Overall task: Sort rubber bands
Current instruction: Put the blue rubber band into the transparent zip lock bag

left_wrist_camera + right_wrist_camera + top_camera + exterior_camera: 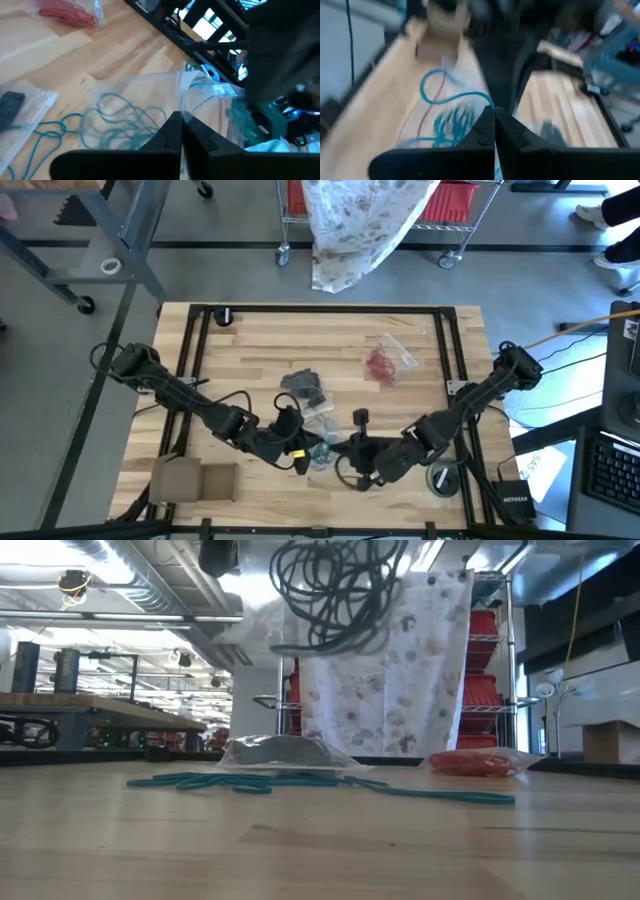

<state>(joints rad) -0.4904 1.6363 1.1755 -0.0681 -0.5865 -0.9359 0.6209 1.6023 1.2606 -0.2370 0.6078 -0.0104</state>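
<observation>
1. Two grippers meet at the near middle of the table [250, 350]: the left gripper [181, 131] has its jaws pressed together on the edge of a clear bag [150, 95], and the right gripper [494, 125] also has its jaws shut, pinching a teal rubber band.
2. Teal rubber bands [120, 120] lie tangled inside and spilling beside that bag; red rubber bands [381, 363] sit bagged farther back on the right, and dark rubber bands [305, 387] are bagged near the centre.
3. Risk: if the left pinch slips off the slick film, the bag mouth could collapse and teal loops could scatter across the table.
4. Risk: pulling the two grips apart too hard may tear the film or fling bands out, since the loops are tangled and light.
5. Obstacles: loose teal strands [300, 782] trail over the wood and could snag on a finger; the arms' cables hang close overhead.
6. A cardboard piece [195, 478] lies at the near left corner, and a round roll [441, 478] near the right arm's base, both clear of the work.
</observation>
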